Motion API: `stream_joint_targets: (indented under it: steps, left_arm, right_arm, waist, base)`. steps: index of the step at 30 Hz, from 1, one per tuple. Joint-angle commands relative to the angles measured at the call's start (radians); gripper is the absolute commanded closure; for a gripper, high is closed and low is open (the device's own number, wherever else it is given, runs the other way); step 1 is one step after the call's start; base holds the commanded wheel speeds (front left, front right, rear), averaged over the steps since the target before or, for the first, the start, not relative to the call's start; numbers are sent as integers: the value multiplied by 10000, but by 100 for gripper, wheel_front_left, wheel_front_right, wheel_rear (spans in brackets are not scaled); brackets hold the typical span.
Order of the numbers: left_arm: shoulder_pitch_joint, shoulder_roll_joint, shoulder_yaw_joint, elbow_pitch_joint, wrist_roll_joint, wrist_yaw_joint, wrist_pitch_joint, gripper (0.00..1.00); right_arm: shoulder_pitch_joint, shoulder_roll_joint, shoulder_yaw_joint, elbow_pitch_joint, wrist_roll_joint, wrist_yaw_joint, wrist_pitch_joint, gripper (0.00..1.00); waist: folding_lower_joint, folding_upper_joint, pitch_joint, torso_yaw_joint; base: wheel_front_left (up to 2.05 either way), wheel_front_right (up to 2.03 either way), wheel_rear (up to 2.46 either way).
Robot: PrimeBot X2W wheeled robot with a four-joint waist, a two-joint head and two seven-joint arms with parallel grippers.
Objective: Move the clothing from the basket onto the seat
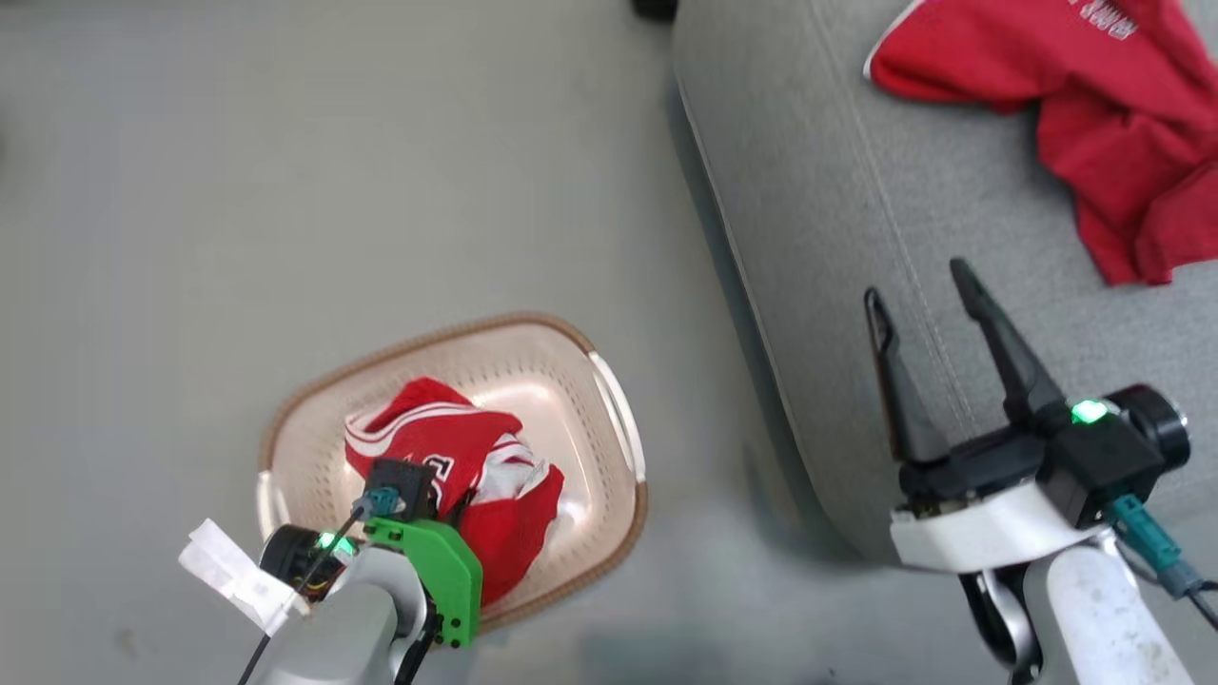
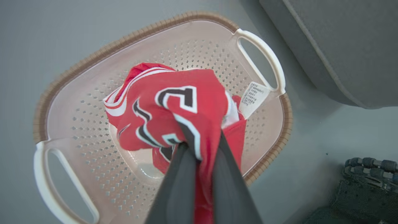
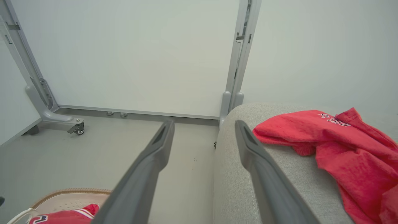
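**Basket** (image 2: 87,102): cream perforated plastic with a brown woven-look rim, standing on the grey floor (image 1: 285,143). It has two white handles (image 2: 264,53), one at each end. A white printed label (image 2: 253,98) lies inside it, near one handle.

**Striped garment** (image 2: 174,102): red, with white trim, stripes and black-and-white lettering. It sits bunched up in the middle of the basket, one fold drawn up out of the heap. Whether the rest clears the basket's bottom cannot be told.

**Left tool** (image 2: 200,146): above the basket's near side, pointing down into it. Its two dark fingers are clenched on the raised fold of the striped garment, with red cloth pinched between them.

**Seat** (image 1: 856,190): a large grey upholstered cushion with a stitched seam and a rounded corner. It is beside the basket and apart from it, with a strip of floor between.

**Jersey** (image 1: 1094,124): red, with white lettering partly in sight. It lies crumpled on the seat, on the part farthest from the basket.

**Right tool** (image 1: 913,283): well apart from the basket, over the seat's edge nearest it. The fingers are spread wide, released, with nothing between them and touching no cloth.

**Partition panels** (image 3: 140,56): pale, on a grey wheeled frame, standing beyond the basket and the seat.
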Motion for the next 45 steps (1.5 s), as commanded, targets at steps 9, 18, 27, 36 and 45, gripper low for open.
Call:
stream_joint_targets:
  steps: [9,18,27,36,45]
  left_arm:
    - [1754,467,2030,-3117,535,431,-71,100]
    - [2837,230,4227,-5981,1470,225,-73,100]
    - [3858,-245,5869,-8358,1399,-55,-74,100]
    - [4190,-313,5453,-10034,841,-81,-72,100]
    - [4005,-309,4547,-11120,201,-82,-62,100]
  right_arm:
    - [1276,24,112,417,90,-17,-27,0]
    - [1719,138,96,562,22,-17,-27,0]
    - [2113,258,67,643,-4,-17,-26,0]
    - [2243,410,137,764,20,-17,-26,0]
    - [2253,469,138,808,63,-17,-26,0]
  waist:
    - [1,0,-3874,1620]
    - [1,0,-4567,1954]
    - [1,0,-5053,2150]
    - [1,0,-5326,2192]
    - [1,0,-5300,2182]
  base:
    - [0,0,0]
    - [0,0,0]
    - [0,0,0]
    - [0,0,0]
    - [0,0,0]
